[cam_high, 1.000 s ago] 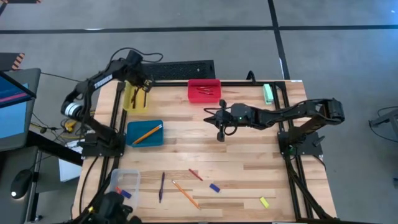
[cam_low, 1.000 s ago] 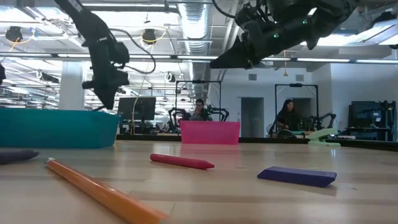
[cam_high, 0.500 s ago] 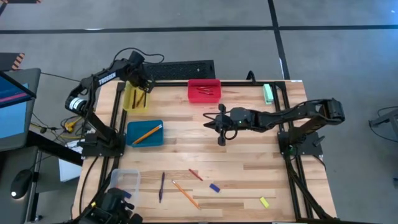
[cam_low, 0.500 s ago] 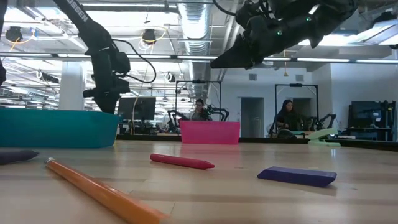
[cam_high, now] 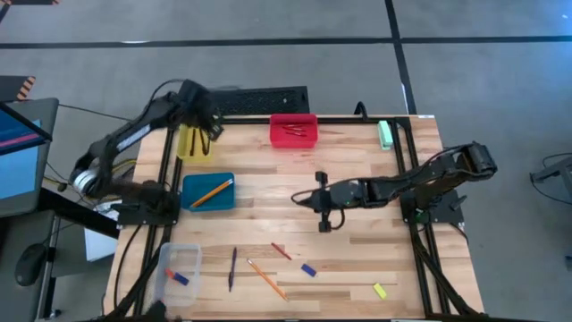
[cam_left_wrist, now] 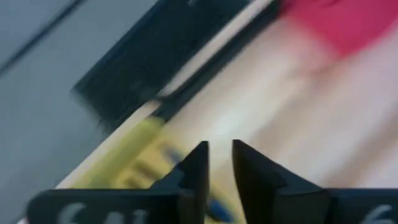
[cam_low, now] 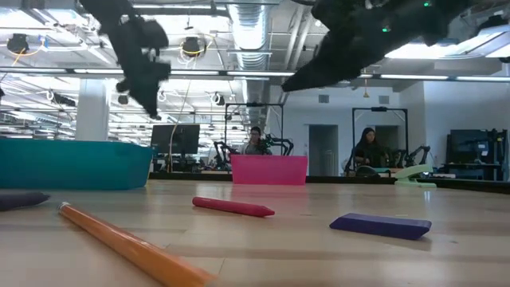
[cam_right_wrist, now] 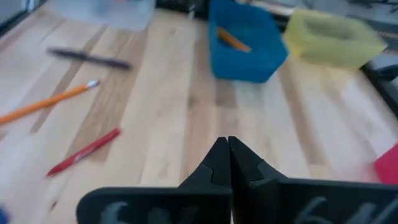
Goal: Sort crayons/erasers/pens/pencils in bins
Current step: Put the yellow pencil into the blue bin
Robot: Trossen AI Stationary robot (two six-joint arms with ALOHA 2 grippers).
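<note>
My left gripper (cam_high: 213, 131) hovers over the yellow bin (cam_high: 195, 143) at the far left, its fingers a narrow gap apart and empty (cam_left_wrist: 219, 155). My right gripper (cam_high: 297, 199) is shut and empty (cam_right_wrist: 228, 146) above mid-table, pointing toward the teal-blue bin (cam_high: 208, 190), which holds an orange pencil. The red bin (cam_high: 294, 130) holds crayons. The clear bin (cam_high: 176, 266) holds erasers. On the near table lie a dark pen (cam_high: 232, 268), an orange pencil (cam_high: 266, 279), a red crayon (cam_high: 281, 252), a blue eraser (cam_high: 308, 269) and a yellow eraser (cam_high: 380, 290).
A green block (cam_high: 385, 134) lies at the far right corner. A dark keyboard (cam_high: 259, 98) lies beyond the far edge. Black frame rails run along the left and right table edges. People sit in the room behind the table (cam_low: 255, 142).
My left gripper has risen above the yellow bin and tipped. My right gripper has moved toward the table's near edge, staying shut.
</note>
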